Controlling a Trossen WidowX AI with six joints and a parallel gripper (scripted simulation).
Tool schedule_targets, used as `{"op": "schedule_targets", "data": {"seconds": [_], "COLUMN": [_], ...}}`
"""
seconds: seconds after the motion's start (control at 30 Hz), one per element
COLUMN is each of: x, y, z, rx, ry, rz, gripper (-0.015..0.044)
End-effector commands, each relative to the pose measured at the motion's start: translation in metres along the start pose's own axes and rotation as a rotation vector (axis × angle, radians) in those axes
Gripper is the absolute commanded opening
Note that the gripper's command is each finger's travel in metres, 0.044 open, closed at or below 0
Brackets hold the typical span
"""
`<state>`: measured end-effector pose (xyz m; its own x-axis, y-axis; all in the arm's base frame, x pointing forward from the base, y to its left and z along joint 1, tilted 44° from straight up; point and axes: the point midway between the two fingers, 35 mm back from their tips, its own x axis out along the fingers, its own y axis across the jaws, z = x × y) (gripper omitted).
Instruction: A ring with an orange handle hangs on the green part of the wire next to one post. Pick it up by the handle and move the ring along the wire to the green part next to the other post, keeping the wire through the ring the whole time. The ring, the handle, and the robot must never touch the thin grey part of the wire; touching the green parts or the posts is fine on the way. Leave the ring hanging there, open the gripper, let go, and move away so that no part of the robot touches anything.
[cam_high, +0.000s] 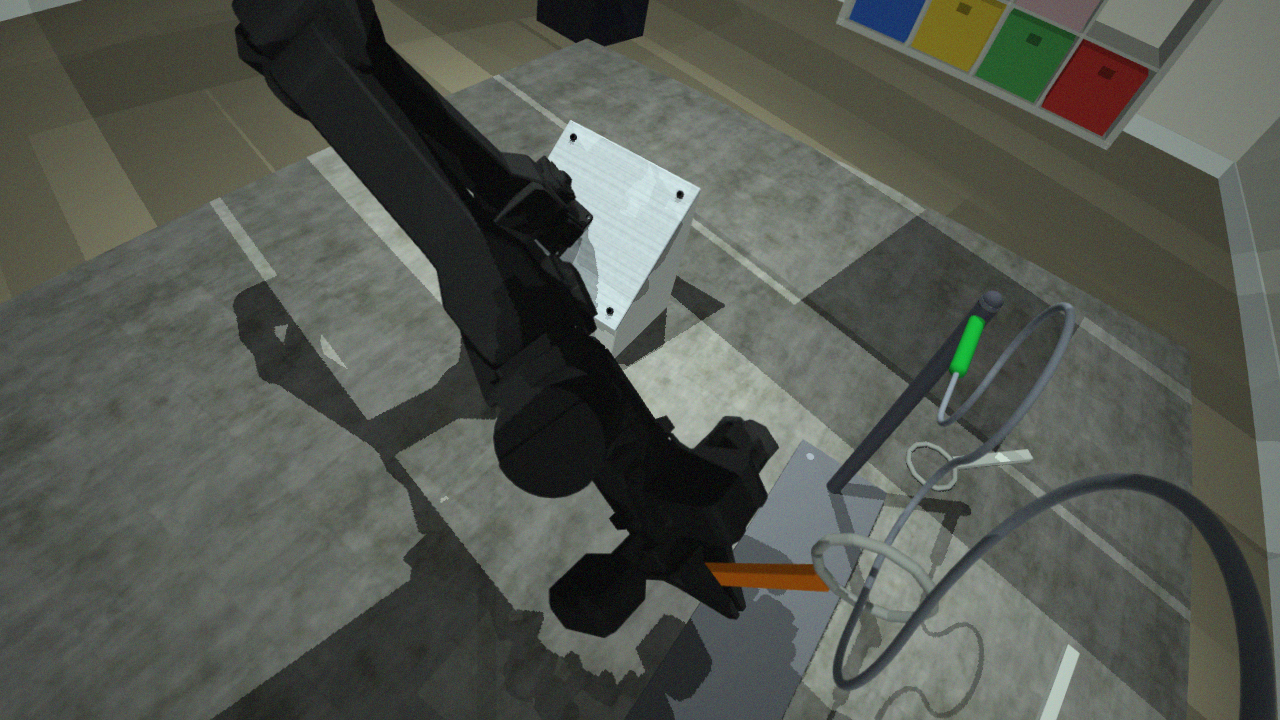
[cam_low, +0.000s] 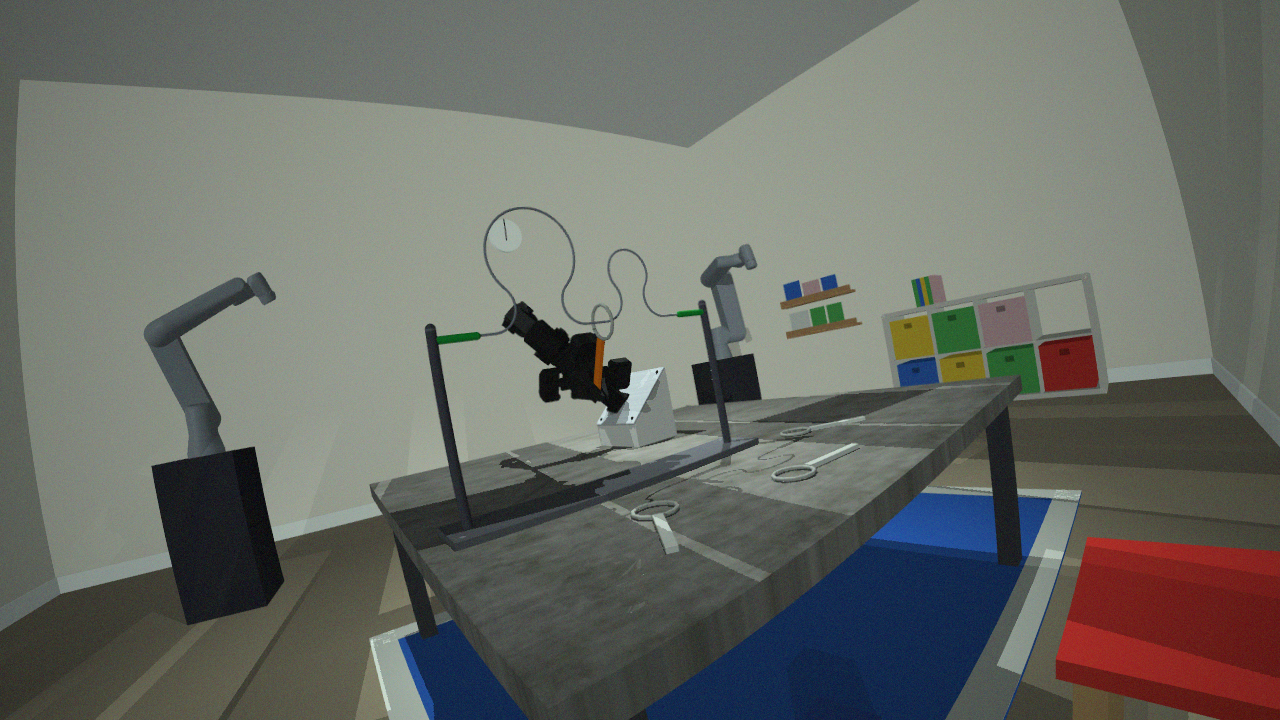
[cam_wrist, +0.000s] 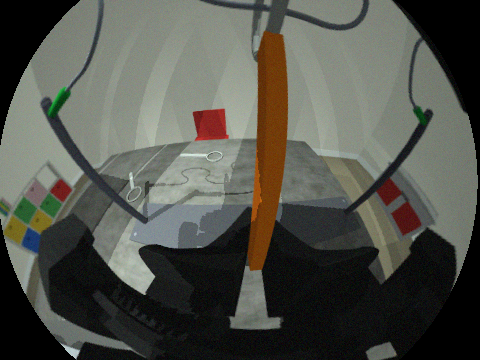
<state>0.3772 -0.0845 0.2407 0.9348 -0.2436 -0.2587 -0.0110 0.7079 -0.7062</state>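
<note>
My gripper (cam_high: 721, 580) (cam_low: 598, 381) (cam_wrist: 254, 211) is shut on the orange handle (cam_high: 774, 575) (cam_low: 598, 358) (cam_wrist: 272, 100), which points up toward the wire in the exterior view. The pale ring (cam_high: 841, 538) (cam_low: 612, 324) stands around the low dip of the grey wire (cam_high: 1127, 480) (cam_low: 522, 208), between the large loop and the smaller hump. I cannot tell whether ring and wire touch. The left green part (cam_low: 458, 337) (cam_wrist: 420, 115) and the right green part (cam_low: 689, 313) (cam_high: 966, 346) (cam_wrist: 59, 102) sit at the tops of their posts. The ring is nearly edge-on in the wrist view.
The dark posts (cam_low: 444, 411) (cam_low: 715, 367) rise from a long base plate (cam_high: 814, 483) (cam_wrist: 170, 225). A white slanted box (cam_high: 626, 214) (cam_low: 637, 416) stands behind it. Several loose pale rings with handles (cam_low: 836, 456) (cam_low: 666, 534) lie on the table. The wire's large loop rises left of the ring in the exterior view.
</note>
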Motion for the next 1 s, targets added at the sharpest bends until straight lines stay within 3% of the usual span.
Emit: {"op": "schedule_targets", "data": {"seconds": [0.0,0.97], "x": [-0.001,-0.023], "y": [0.008,0.092], "z": [-0.001,0.019], "rx": [0.026,0.482], "ry": [0.004,0.060], "rz": [0.014,0.278], "gripper": [-0.0150,-0.0150]}}
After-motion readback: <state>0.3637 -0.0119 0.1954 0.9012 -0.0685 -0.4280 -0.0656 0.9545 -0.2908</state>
